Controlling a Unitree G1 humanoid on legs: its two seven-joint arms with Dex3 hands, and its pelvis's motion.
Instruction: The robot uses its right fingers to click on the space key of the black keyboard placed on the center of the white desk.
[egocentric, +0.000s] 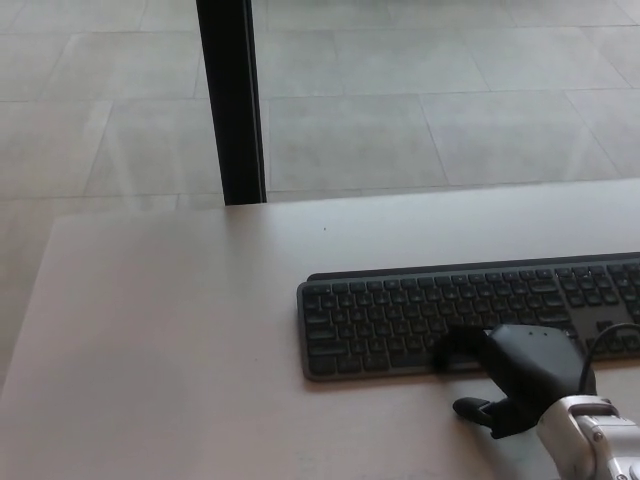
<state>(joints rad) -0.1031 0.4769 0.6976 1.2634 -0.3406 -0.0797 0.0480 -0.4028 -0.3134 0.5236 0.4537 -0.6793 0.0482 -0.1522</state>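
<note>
Lying flat, black keyboard (460, 315) under right hand (525, 375).

The tabletop (170, 330) lies bare left of the black keyboard (420, 315) and behind it — wide room for passing. The right robot hand (515, 375) covers the keyboard's near edge. A black post (232, 100) stands beyond the far edge.

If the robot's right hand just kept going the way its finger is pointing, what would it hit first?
Probably the keyboard: the right hand has one finger curled onto the bottom key row. Whether it actually touches a key is unclear from this angle.
</note>
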